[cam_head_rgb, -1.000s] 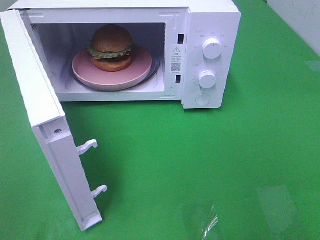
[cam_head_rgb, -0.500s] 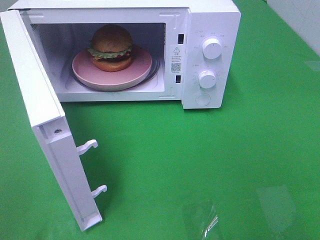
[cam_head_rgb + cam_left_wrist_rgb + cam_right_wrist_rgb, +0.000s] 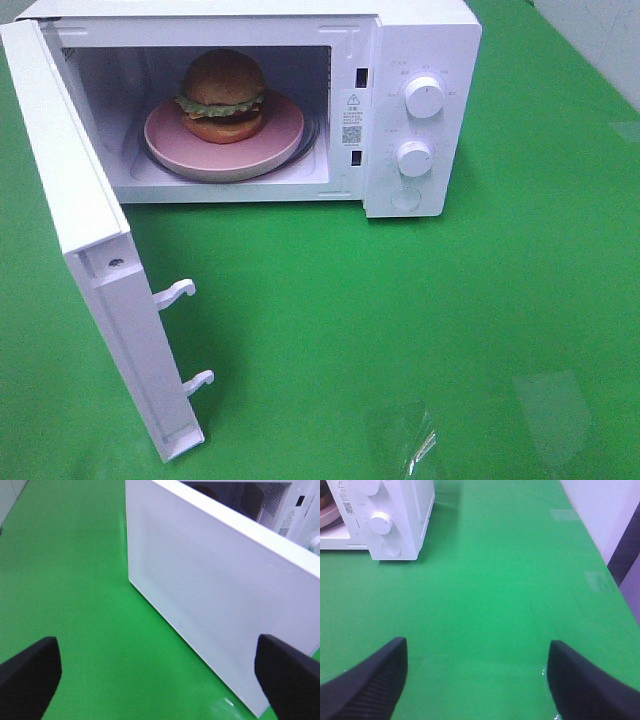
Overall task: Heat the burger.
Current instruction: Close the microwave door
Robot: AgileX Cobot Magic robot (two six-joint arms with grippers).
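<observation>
Exterior high view: the burger (image 3: 222, 95) sits on its plate (image 3: 288, 135) inside the microwave (image 3: 425, 40), at eleven o'clock. The door (image 3: 85, 230) hangs wide open. The left gripper (image 3: 157, 675) and right gripper (image 3: 477, 675) gape empty. Closing the door and, seemingly, setting the dials (image 3: 424, 98) are left.

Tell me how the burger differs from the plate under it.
Colour: the burger is golden-brown with green lettuce; the plate is plain pink. Shape: the burger is tall and domed, the plate flat and wider. Both sit inside the microwave, whose door stands open.
</observation>
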